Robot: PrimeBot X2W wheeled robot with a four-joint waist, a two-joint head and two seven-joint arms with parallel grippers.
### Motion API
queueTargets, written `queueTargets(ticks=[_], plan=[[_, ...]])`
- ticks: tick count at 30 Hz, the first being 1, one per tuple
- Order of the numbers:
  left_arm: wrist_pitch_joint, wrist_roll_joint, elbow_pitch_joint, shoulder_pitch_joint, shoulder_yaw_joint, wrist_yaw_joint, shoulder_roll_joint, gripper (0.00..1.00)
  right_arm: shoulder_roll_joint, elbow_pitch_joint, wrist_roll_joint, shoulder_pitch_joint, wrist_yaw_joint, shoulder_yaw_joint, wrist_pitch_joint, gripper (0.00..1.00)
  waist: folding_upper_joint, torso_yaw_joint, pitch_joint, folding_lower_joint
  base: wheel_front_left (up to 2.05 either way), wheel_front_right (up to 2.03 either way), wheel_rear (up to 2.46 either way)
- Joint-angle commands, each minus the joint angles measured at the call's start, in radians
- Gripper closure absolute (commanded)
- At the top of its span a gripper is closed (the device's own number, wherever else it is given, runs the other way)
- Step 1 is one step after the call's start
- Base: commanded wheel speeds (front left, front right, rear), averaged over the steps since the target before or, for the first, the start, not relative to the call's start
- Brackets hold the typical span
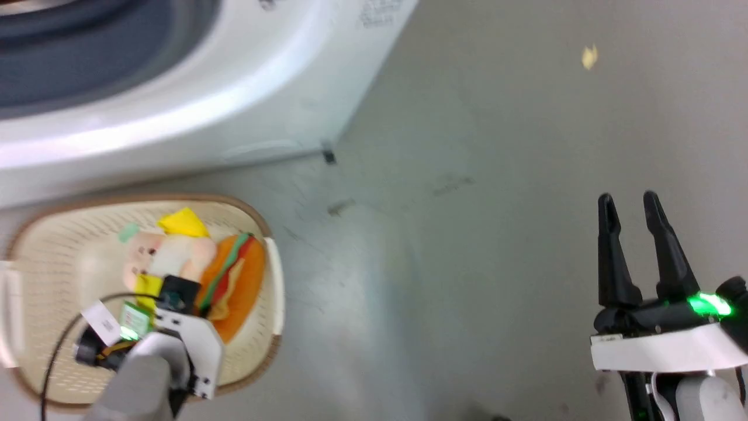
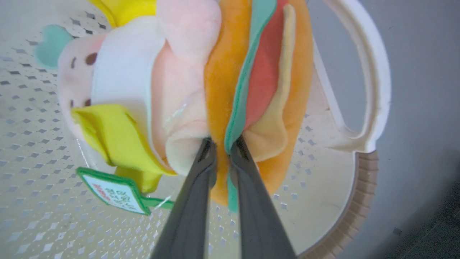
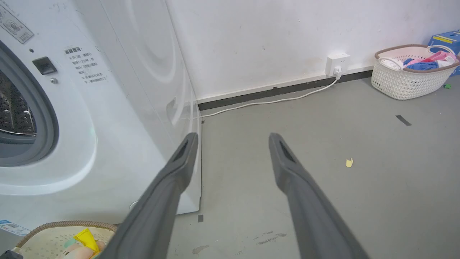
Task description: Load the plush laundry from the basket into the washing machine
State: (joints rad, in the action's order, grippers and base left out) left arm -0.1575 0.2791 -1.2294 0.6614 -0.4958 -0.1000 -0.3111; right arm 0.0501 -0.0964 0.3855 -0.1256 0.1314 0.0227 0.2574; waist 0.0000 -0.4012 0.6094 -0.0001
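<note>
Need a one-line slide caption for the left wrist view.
Left gripper pinching the orange burger plush, which lies against the pale pink plush in the cream basket.

Head cam looks down, steeply I think, it's blurry. Left wrist cam looks down into the cream perforated plastic basket (image 2: 373,90). Right wrist cam, low, faces the big white front-loading washing machine (image 3: 107,108); all three catch that basket.
</note>
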Motion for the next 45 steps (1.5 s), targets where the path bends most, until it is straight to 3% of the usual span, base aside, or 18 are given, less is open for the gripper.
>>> queueTargets(ticks=[1, 9, 11, 12, 13, 20, 27, 37, 41, 45], plan=[[-0.034, 0.015, -0.004, -0.031, 0.007, -0.002, 0.018, 1.00, 0.000, 0.007, -0.021, 0.020, -0.001, -0.010, 0.004, 0.00, 0.0000, 0.109, -0.157, 0.0001, 0.00, 0.00, 0.00], [-0.101, 0.054, 0.065, -0.133, 0.030, -0.002, 0.078, 1.00, 0.000, 0.033, -0.078, 0.082, -0.001, -0.047, 0.004, 0.00, 0.0000, 0.227, -0.321, 0.0001, 0.00, 0.00, 0.00], [-0.104, 0.064, 0.196, -0.194, 0.062, 0.019, 0.084, 1.00, 0.000, 0.036, -0.092, 0.109, -0.001, -0.057, 0.004, 0.00, 0.0000, 0.269, -0.373, 0.0001, 0.00, 0.00, 0.00], [-0.104, 0.064, 0.196, -0.194, 0.062, 0.019, 0.084, 1.00, 0.000, 0.036, -0.092, 0.109, -0.001, -0.057, 0.004, 0.00, 0.0000, 0.269, -0.373, 0.0001, 0.00, 0.00, 0.00], [-0.104, 0.061, 0.300, -0.250, 0.085, 0.037, 0.086, 1.00, 0.000, 0.037, -0.097, 0.126, -0.001, -0.064, 0.004, 0.00, 0.0000, 0.297, -0.400, 0.0001, 0.00, 0.00, 0.00], [-0.104, 0.033, 0.583, -0.407, 0.153, 0.085, 0.111, 1.00, 0.000, 0.041, -0.112, 0.172, -0.001, -0.073, 0.004, 0.00, 0.0000, 0.357, -0.468, 0.0001, 0.00, 0.00, 0.00], [-0.104, 0.001, 0.859, -0.517, 0.261, 0.103, 0.134, 1.00, 0.000, 0.035, -0.126, 0.187, -0.001, -0.057, 0.004, 0.00, 0.0000, 0.368, -0.493, 0.0001, 0.00, 0.00, 0.00], [-0.104, -0.038, 1.078, -0.450, 0.382, 0.066, 0.139, 1.00, 0.000, -0.001, -0.146, 0.166, -0.001, -0.045, 0.004, 0.00, 0.0000, 0.339, -0.391, 0.0001, 0.00, 0.00, 0.00], [-0.092, -0.032, 1.071, -0.331, 0.404, 0.036, 0.089, 1.00, 0.000, -0.020, -0.141, 0.121, -0.001, -0.023, 0.004, 0.00, 0.0000, 0.302, -0.278, 0.0001, 0.00, 0.00, 0.00], [-0.016, -0.020, 1.055, -0.184, 0.410, 0.009, 0.026, 1.00, 0.000, -0.036, -0.122, 0.085, -0.001, -0.022, 0.004, 0.00, 0.0000, 0.267, -0.173, 0.0001, 0.00, 0.00, 0.00]])
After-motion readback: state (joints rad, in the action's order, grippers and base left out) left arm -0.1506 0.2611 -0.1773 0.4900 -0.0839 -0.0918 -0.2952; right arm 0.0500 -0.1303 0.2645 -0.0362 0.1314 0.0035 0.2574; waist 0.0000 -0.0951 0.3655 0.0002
